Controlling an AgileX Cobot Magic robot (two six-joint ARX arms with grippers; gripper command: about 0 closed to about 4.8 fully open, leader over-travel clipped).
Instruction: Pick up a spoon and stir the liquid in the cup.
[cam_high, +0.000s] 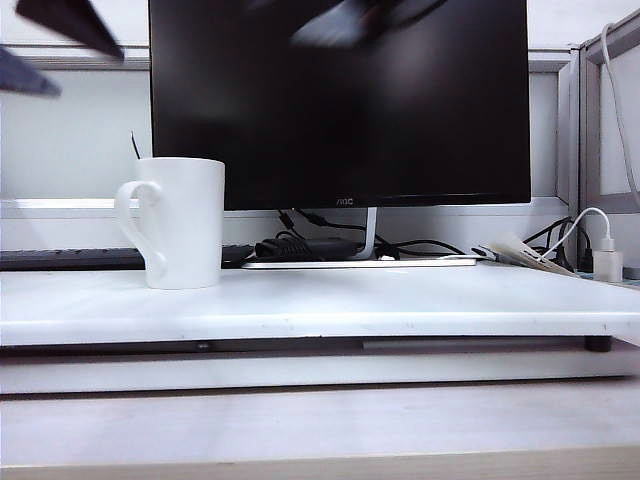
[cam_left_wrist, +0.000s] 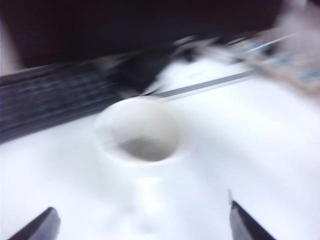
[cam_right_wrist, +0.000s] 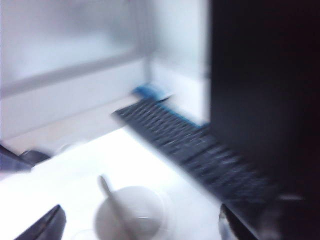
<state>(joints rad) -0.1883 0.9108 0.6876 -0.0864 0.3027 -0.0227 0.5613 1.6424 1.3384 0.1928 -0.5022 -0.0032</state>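
Cup (cam_high: 184, 222): white, upright near the left end of the white shelf (cam_high: 400, 300), handle toward that end.

Spoon (cam_right_wrist: 111, 200): standing in the cup, handle leaning above the rim.

Left gripper (cam_left_wrist: 140, 225): released, empty, above and just short of the cup.

Right gripper (cam_right_wrist: 137, 225): released, empty, high up and to the right of the cup; spoon handle stands well away from its spread fingers.
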